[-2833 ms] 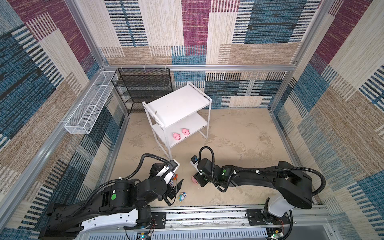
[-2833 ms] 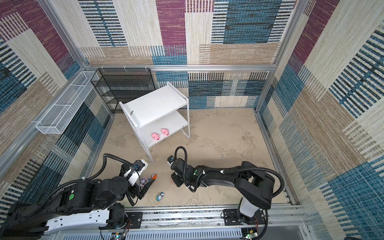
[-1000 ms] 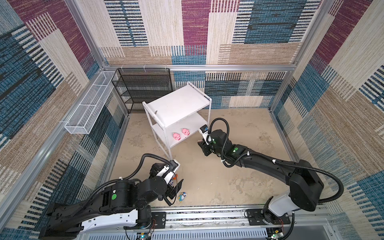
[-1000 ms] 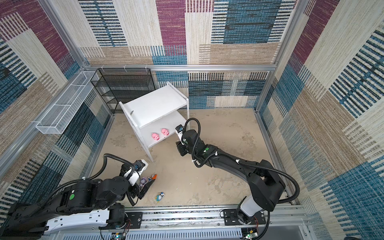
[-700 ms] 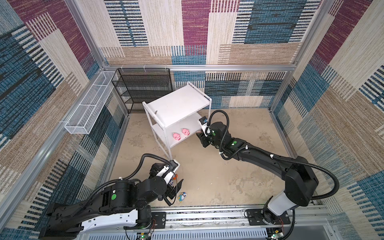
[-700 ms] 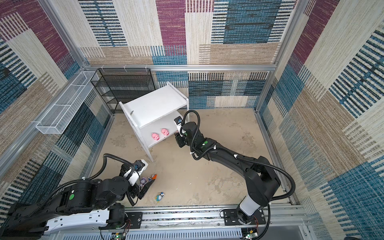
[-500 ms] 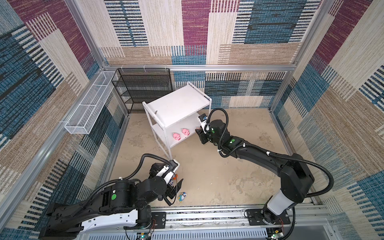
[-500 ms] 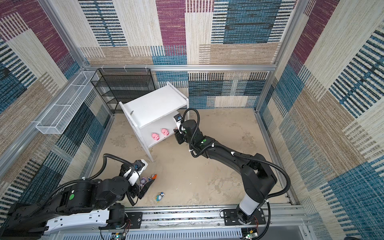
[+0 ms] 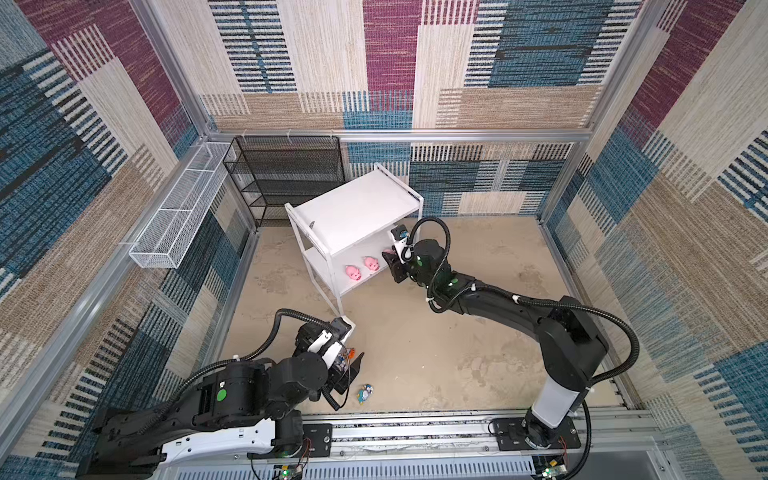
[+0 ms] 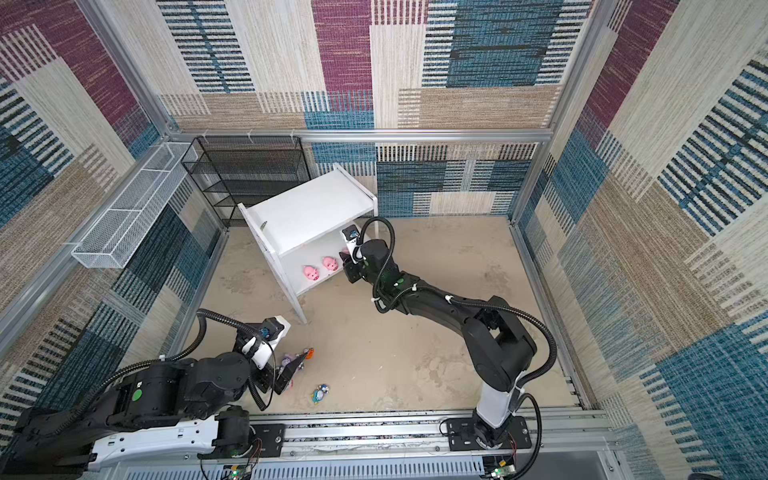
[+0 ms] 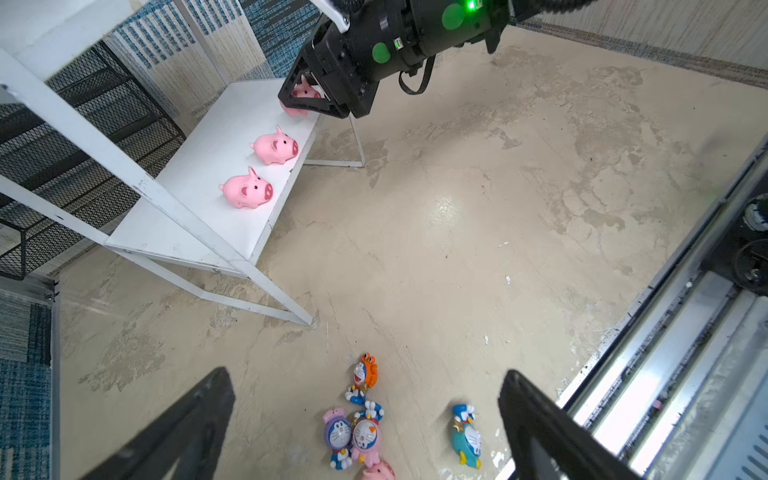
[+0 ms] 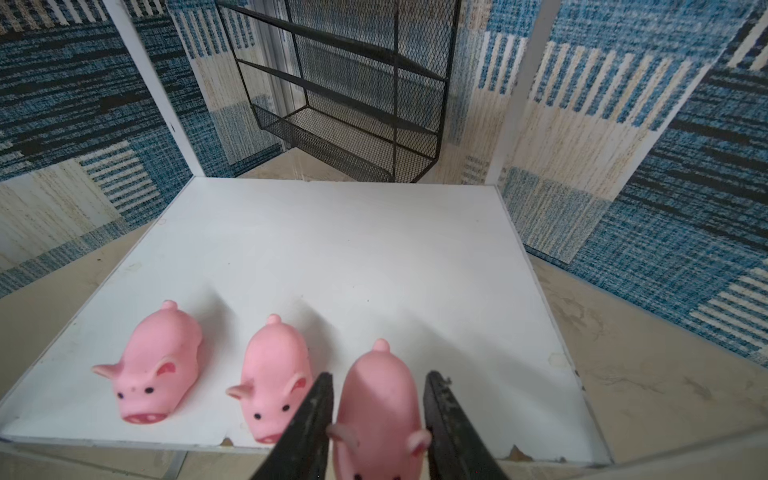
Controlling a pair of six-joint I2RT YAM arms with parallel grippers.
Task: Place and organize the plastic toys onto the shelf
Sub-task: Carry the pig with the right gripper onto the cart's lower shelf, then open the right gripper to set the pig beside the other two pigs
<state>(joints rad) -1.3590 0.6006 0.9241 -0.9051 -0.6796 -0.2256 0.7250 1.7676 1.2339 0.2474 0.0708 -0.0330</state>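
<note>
The white shelf (image 9: 357, 208) (image 10: 311, 208) stands at the back, left of centre. Two pink pigs (image 9: 353, 273) (image 9: 371, 263) stand side by side at the front of its lower board (image 12: 353, 249). My right gripper (image 12: 379, 376) (image 9: 390, 262) is shut on a third pig (image 12: 380, 399) (image 11: 299, 97), holding it over that board's front edge beside the other two. My left gripper (image 11: 368, 376) (image 10: 291, 370) hangs open above the floor. Beneath it lie an orange figurine (image 11: 365, 374), a purple one (image 11: 337, 434), a pink one (image 11: 365, 436) and a blue one (image 11: 467, 436). Part of a fourth pig (image 11: 379, 471) shows beside them.
A black mesh rack (image 9: 286, 174) (image 12: 353, 104) stands behind the shelf against the back wall. A long white wire basket (image 9: 178, 220) hangs on the left wall. The metal rail (image 9: 415, 432) carrying both arm bases runs along the front. Patterned walls close in the floor.
My right arm has carried the pig from the front floor to the shelf's lower board, moving closer during the last second. The left arm has not moved.
</note>
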